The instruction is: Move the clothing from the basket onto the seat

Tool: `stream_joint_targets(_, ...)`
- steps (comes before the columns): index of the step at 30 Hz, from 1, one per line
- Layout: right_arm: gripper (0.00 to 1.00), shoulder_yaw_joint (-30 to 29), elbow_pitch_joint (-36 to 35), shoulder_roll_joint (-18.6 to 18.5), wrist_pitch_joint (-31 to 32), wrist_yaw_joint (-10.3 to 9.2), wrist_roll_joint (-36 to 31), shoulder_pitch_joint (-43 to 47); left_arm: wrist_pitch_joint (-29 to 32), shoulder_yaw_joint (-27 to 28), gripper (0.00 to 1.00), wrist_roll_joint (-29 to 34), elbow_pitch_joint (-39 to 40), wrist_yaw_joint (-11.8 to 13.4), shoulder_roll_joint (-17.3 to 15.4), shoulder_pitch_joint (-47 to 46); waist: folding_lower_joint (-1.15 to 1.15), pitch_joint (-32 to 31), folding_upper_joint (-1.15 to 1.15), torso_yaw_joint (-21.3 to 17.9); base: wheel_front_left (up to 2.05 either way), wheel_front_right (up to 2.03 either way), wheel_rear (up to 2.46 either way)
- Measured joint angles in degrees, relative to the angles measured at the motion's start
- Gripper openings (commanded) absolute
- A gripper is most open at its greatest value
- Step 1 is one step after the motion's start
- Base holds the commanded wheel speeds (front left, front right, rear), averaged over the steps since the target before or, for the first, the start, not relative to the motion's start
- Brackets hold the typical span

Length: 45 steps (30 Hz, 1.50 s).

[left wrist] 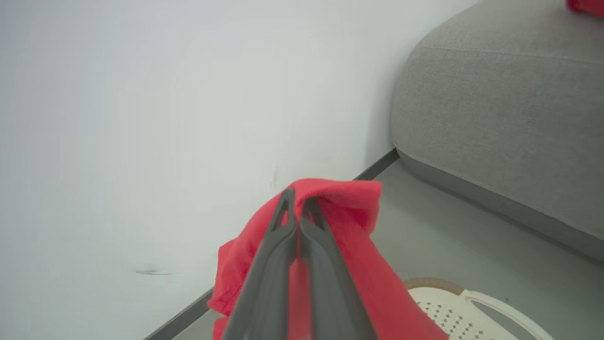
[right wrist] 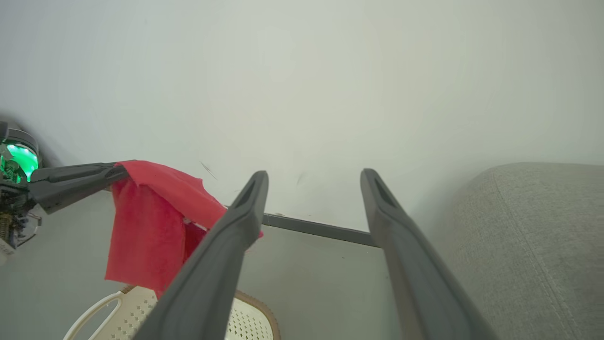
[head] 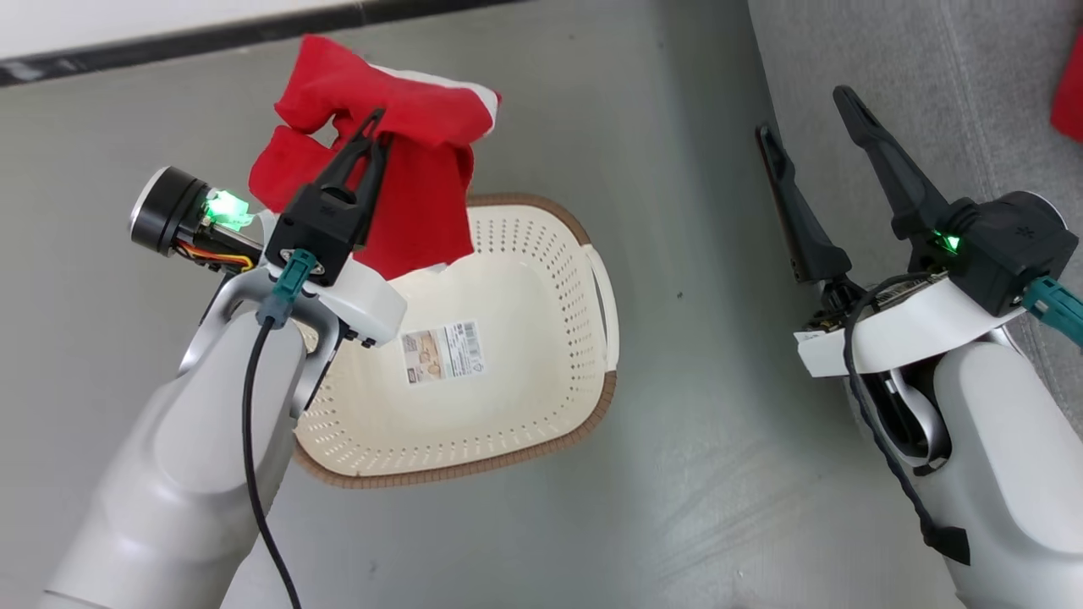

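Observation:
My left gripper [head: 379, 123] is shut on a red garment [head: 398, 161] with a white edge, held up above the far left rim of the basket [head: 516, 338]. The cloth [left wrist: 358, 245] hangs behind both closed fingers in the left wrist view. Inside, the cream basket holds nothing but a paper label [head: 442, 351] on its bottom. My right gripper [head: 804, 108] stands open and holds nothing, at the edge of the grey seat [head: 956, 76]. Another red garment [head: 1070, 85] lies on the seat at the far right. In the right wrist view the hanging garment [right wrist: 146, 226] shows to the left of the open fingers.
Grey floor [head: 694, 474] lies between the basket and the seat. A white wall with a dark skirting strip [head: 169, 46] runs behind the basket. The seat's rounded front [left wrist: 495, 123] bulges out toward the floor.

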<state>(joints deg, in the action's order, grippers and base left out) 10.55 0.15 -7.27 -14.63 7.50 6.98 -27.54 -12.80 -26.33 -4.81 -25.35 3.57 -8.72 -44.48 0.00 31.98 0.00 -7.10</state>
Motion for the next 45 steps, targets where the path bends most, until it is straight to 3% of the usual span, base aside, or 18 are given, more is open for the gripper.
stream_joint_targets(6,1.0,1.4,1.9,-2.5,0.0,0.0,-0.2,0.1,-0.4,-0.4,0.0,-2.1,2.6,-3.5,0.0,0.1,0.0,-4.0,0.0,1.3,0.0,0.0,0.0)
stream_joint_targets(24,1.0,11.1,7.2,-10.5,0.0,0.0,-0.6,2.9,-0.1,-4.4,0.0,-4.0,6.8,-9.3,0.8,0.0,0.0,-16.7,0.0,3.4,0.0,0.0,0.0)
stream_joint_targets(37,1.0,25.8,9.8,-13.2,1.5,0.0,0.9,-0.1,2.2,-10.1,0.0,-7.3,9.6,-10.4,3.5,0.3,0.0,-24.9,0.0,4.7,0.0,0.0,0.0)
stream_joint_targets(45,1.0,30.8,11.7,-13.1,2.5,0.0,2.8,-2.4,3.4,-13.4,0.0,-9.0,11.9,-10.7,4.2,1.6,0.0,-27.9,0.0,5.8,0.0,0.0,0.0)
